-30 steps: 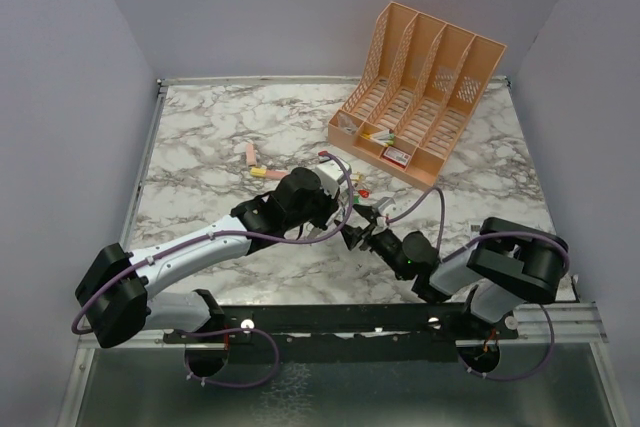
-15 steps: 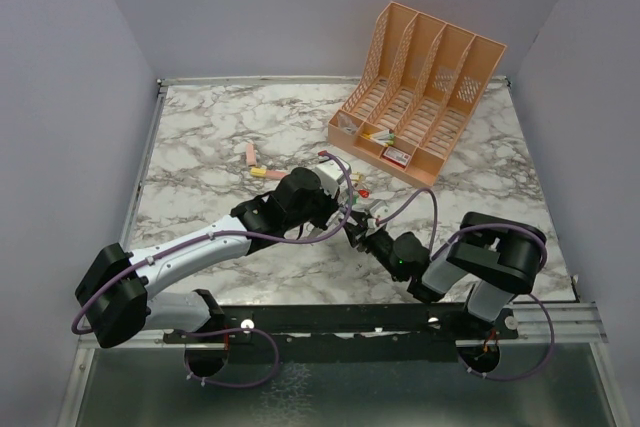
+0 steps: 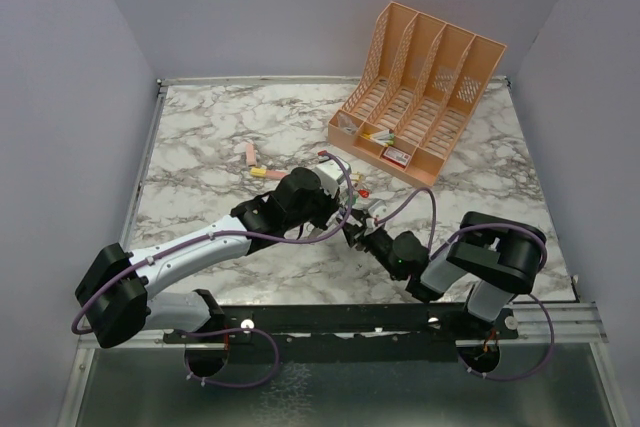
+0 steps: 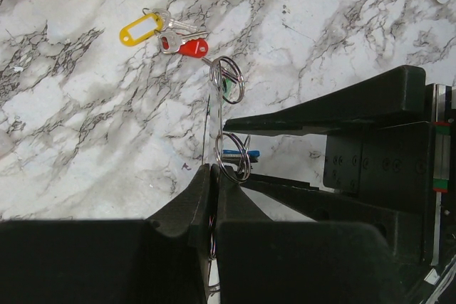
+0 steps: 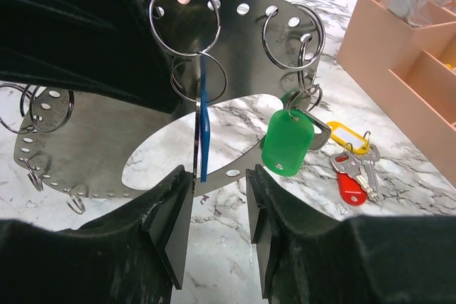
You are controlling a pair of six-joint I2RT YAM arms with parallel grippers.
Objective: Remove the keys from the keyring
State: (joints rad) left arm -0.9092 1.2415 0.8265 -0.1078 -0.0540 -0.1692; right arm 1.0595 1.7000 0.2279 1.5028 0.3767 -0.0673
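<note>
Left gripper (image 4: 212,170): I clamp the keyring (image 5: 100,147) upright, so keys (image 5: 288,146) dangle free.
Right gripper (image 5: 219,197): parted astride the blue tag (image 5: 203,140), ready to pinch.

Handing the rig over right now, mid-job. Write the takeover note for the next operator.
Left gripper: shut on the flat grey metal crescent keyring, held upright.
Right gripper: open, jaws either side of the hanging blue plastic tag.
Done: yellow-tagged key and red-tagged key lie loose on the marble table.
Left: blue tag and green plastic tag hang from split rings on the keyring.
</note>
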